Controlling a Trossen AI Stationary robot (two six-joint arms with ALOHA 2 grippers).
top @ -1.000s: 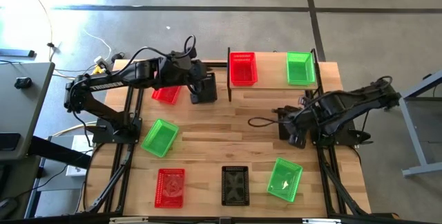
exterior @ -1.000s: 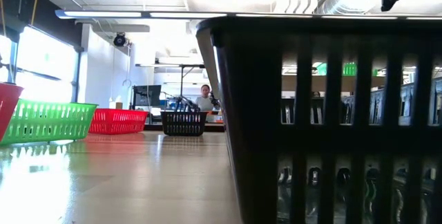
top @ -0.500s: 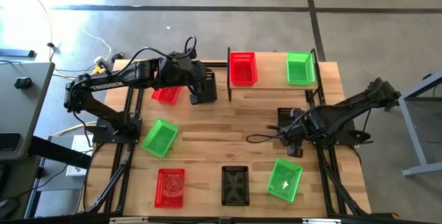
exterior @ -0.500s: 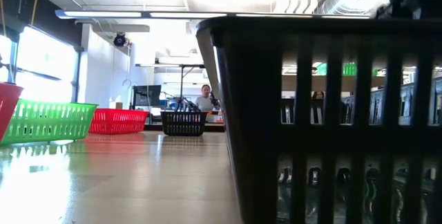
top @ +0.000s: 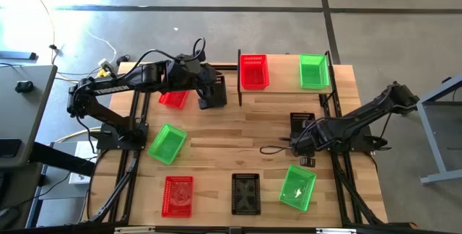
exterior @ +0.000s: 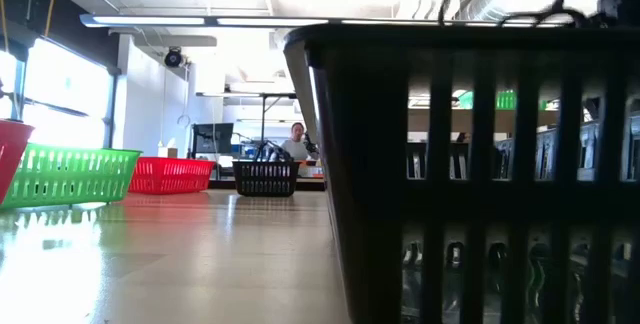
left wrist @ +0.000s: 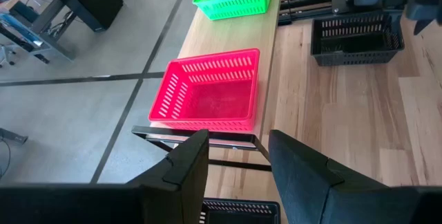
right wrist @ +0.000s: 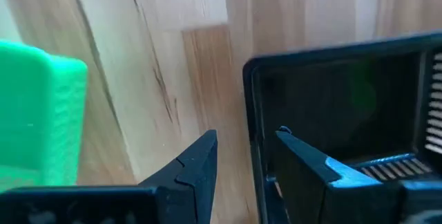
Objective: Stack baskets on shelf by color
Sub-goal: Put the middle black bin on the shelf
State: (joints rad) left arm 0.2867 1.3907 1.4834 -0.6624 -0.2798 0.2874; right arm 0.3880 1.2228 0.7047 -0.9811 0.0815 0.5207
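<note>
The wood-plank tabletop carried scattered slotted plastic baskets. The right claw stood open, its fingers straddling one wall of an empty black mesh basket, seemingly to grip it for carrying. The left claw, also open, hovered at another black basket. On the light-wood shelf, a red basket and a green basket sat empty, well apart.

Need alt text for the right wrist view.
The right gripper hangs open just above the wood table, its fingers straddling the rim of a black basket. A green basket sits off to one side.
</note>
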